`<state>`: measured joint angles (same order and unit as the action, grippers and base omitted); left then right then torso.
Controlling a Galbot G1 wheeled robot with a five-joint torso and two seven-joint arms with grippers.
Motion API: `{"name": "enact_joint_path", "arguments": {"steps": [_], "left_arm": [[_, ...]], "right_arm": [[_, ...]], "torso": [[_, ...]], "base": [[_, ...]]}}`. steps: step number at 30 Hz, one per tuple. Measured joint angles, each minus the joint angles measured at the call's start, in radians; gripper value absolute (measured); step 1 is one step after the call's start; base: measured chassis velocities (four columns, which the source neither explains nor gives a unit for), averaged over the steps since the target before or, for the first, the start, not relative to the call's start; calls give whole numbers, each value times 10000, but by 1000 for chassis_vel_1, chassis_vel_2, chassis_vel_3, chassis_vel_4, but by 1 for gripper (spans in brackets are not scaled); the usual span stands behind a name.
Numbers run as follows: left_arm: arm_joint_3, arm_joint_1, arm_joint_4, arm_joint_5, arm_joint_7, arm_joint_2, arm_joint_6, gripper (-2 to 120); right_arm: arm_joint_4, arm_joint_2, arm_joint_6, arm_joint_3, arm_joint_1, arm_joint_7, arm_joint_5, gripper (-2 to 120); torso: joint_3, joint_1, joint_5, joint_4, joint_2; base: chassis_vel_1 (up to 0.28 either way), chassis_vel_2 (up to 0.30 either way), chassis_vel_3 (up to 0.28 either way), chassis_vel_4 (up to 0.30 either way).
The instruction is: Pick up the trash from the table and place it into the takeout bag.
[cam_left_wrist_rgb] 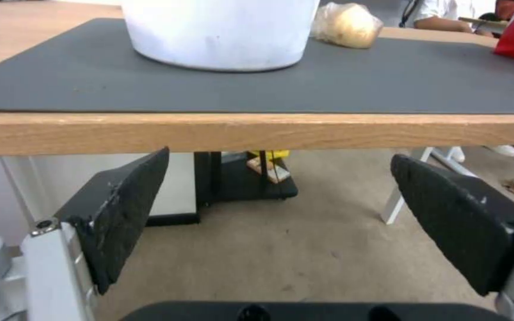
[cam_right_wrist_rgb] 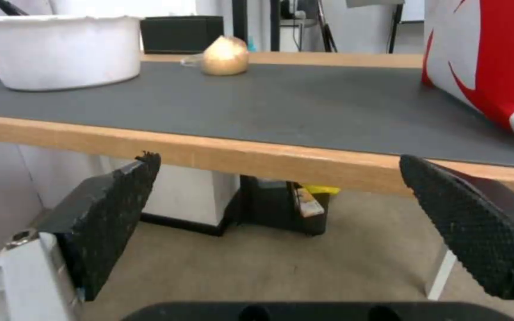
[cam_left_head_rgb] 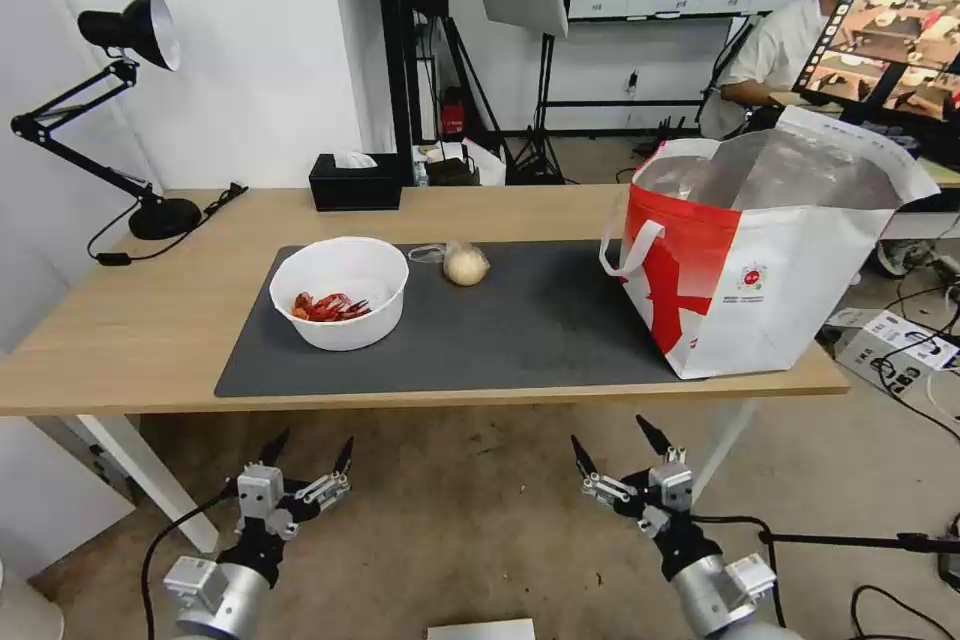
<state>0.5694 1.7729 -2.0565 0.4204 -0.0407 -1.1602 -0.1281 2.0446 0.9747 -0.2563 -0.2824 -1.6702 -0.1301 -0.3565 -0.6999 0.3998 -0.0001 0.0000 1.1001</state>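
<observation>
Head view shows you both arms low before the long light-wood table (cam_left_head_rgb: pixel 150 320); left gripper (cam_left_head_rgb: pixel 308 450) and right gripper (cam_left_head_rgb: pixel 610 438) spread wide, empty; white round bowl of red crayfish shells (cam_left_head_rgb: pixel 340 292) and clear-bagged beige bun (cam_left_head_rgb: pixel 465 264) sit on the dark grey mat (cam_left_head_rgb: pixel 520 320); boxy white-and-red takeout bag (cam_left_head_rgb: pixel 760 260) stands at its right end

White bowl (cam_left_head_rgb: pixel 340 292) of crayfish shells, bagged bun (cam_left_head_rgb: pixel 465 265), upright takeout bag (cam_left_head_rgb: pixel 760 260) on table (cam_left_head_rgb: pixel 130 330).

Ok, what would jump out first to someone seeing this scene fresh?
The big red-and-white takeout bag standing open at the table's right end, then the white bowl of red crayfish shells on the grey mat's left part. Both grippers, left and right, hang open below the table's front edge.
</observation>
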Motion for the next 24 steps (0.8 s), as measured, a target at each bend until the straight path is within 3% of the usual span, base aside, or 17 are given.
{"name": "enact_joint_path", "arguments": {"steps": [13, 18, 24], "left_arm": [[-2, -3, 65, 1, -30, 5, -28, 100], [23, -2, 73, 13, -34, 52, -33, 100], [30, -6, 83, 22, -38, 54, -36, 100]], "right_arm": [[-20, -204, 102, 311, 528, -14, -15, 100], [213, -491, 389, 735, 1574, 35, 39, 100], [470, -1092, 1202, 1567, 3528, 91, -1005, 100]], "torso": [[-1, 1, 1, -1, 0], [-1, 1, 2, 0, -1], [-1, 2, 1, 0, -2]], "base": [[0, 0, 0, 0], [0, 0, 0, 0], [0, 0, 0, 0]]}}
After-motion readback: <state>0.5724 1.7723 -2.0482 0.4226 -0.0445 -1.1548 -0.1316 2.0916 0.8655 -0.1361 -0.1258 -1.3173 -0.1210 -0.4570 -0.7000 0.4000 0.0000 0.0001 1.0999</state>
